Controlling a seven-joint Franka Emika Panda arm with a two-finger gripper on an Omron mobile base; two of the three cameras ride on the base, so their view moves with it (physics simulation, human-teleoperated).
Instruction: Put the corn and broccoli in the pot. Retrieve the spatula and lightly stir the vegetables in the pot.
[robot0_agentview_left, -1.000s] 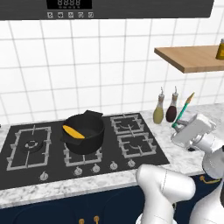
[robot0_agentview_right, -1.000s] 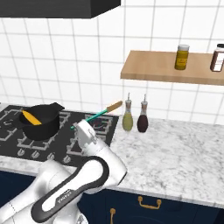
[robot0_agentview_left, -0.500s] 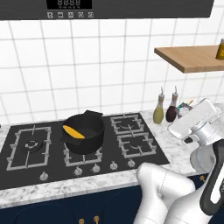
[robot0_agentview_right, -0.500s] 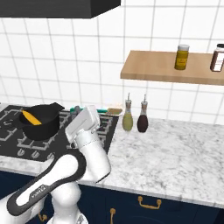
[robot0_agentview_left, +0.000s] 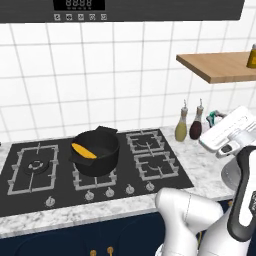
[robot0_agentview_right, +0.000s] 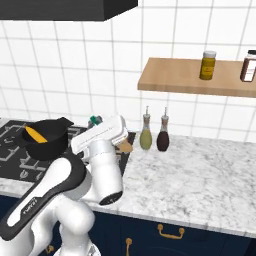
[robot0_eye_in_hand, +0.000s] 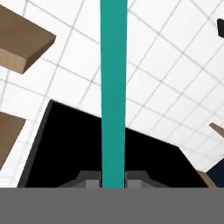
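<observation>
You're looking at a home kitchen. A black gas hob (robot0_agentview_left: 60, 172) sits in a marble counter (robot0_agentview_right: 200, 175) under a range hood (robot0_agentview_right: 60, 7), with white wall tiles (robot0_agentview_left: 125, 75), a wooden shelf (robot0_agentview_right: 195, 77) of jars and navy cabinets (robot0_agentview_right: 165, 235) below.

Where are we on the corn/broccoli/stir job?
Done: the corn lies in the pot on the stove; I can't make out the broccoli inside. In hand: the spatula, its teal handle clamped between the shut jaws of the gripper, up by the bottles and away from the pot. Left: carry it over and stir.
</observation>
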